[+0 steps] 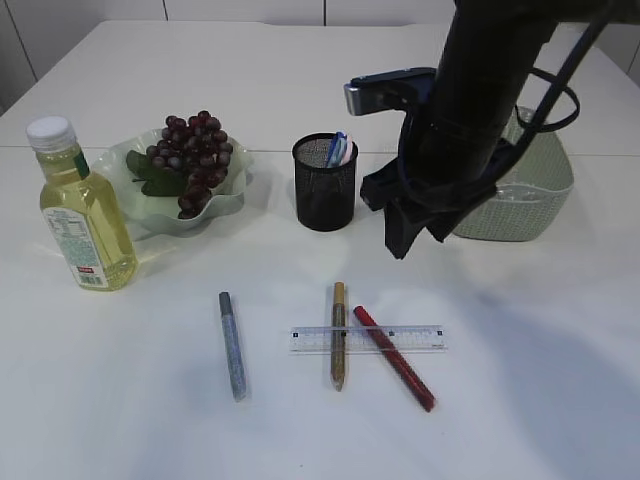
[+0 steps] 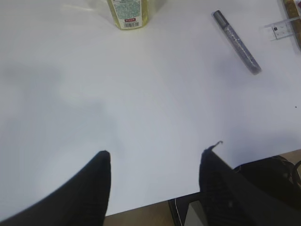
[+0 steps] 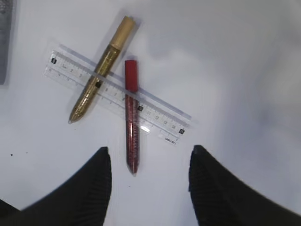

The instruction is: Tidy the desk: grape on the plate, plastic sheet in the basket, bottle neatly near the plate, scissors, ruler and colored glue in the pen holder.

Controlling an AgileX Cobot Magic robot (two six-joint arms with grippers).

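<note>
The clear ruler (image 1: 368, 338) lies at the table's front, with a gold glue pen (image 1: 339, 335) and a red glue pen (image 1: 395, 358) across it. A silver glue pen (image 1: 232, 345) lies to their left. My right gripper (image 1: 400, 238) hangs open above them; in the right wrist view its jaws (image 3: 148, 153) frame the red pen (image 3: 131, 117), below the gold pen (image 3: 101, 75) and ruler (image 3: 162, 117). Grapes (image 1: 195, 158) sit on the plate (image 1: 235, 200), next to the bottle (image 1: 85, 215). Blue and pink handles (image 1: 340, 148), seemingly scissors, stick out of the pen holder (image 1: 325, 190). My left gripper (image 2: 155, 155) is open and empty.
The pale green basket (image 1: 530, 195) stands at the right behind my right arm; its inside is hidden and no plastic sheet shows. The left wrist view shows the bottle's base (image 2: 128, 12), the silver pen (image 2: 237, 42) and the table's front edge below the jaws.
</note>
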